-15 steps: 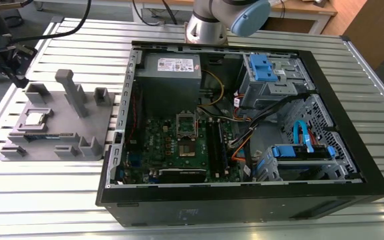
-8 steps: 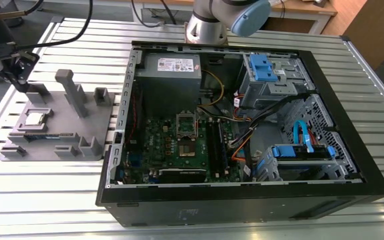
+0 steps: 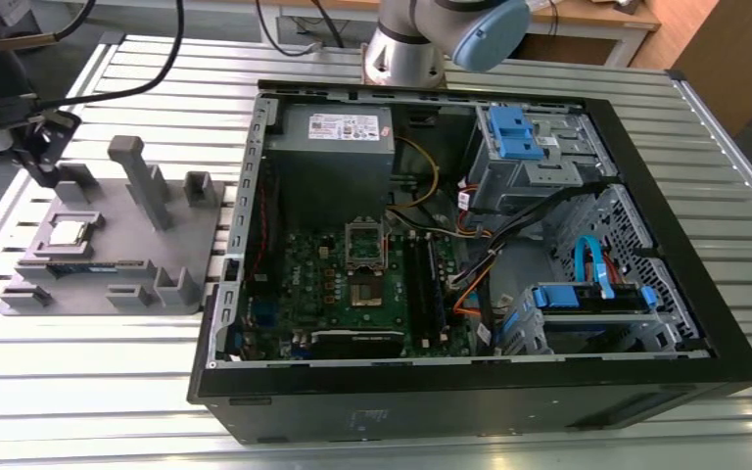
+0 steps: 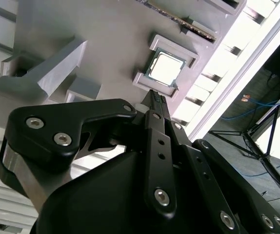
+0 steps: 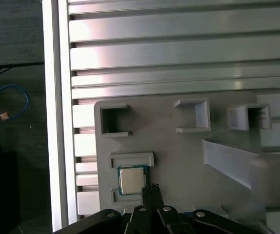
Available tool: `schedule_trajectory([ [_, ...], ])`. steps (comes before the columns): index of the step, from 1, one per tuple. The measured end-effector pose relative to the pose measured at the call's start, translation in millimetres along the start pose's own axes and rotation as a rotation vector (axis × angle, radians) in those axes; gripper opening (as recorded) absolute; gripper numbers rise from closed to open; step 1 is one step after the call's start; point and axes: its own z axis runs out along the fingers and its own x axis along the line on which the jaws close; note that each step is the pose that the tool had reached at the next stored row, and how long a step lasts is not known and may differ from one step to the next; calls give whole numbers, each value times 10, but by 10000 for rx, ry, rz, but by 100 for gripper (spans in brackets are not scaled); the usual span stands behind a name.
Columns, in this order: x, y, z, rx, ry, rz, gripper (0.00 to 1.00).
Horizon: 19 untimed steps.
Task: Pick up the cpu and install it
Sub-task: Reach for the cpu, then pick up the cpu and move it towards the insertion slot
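Black metal gripper (image 4: pixel 155 97) with slim fingers (image 5: pixel 148 197) pressed together, pinching nothing; tips above and away from the small square silver-topped cpu (image 5: pixel 131 180); chip lying flat in a walled pocket near the edge of the grey plastic fixture plate (image 5: pixel 179 165), on the slatted aluminium tabletop (image 5: pixel 179 44); no contact between tips and chip; gripper body cut off in both wrist views.

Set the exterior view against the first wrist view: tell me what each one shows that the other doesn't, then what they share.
The exterior view adds the open computer case, its motherboard, and the arm's base behind the case. The first wrist view adds close detail: the pincer, shut, with its tip appearing from there just beside a corner of the cpu, and the green rim around the chip's silver top. Both show the cpu lying in its nest on the grey fixture plate, on the slatted table.
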Motion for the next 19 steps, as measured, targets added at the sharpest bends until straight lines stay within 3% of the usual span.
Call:
schedule_trajectory([
  [13, 28, -87, 122, 3, 4, -217, 11],
  [19, 29, -92, 133, 5, 7, -249, 11],
])
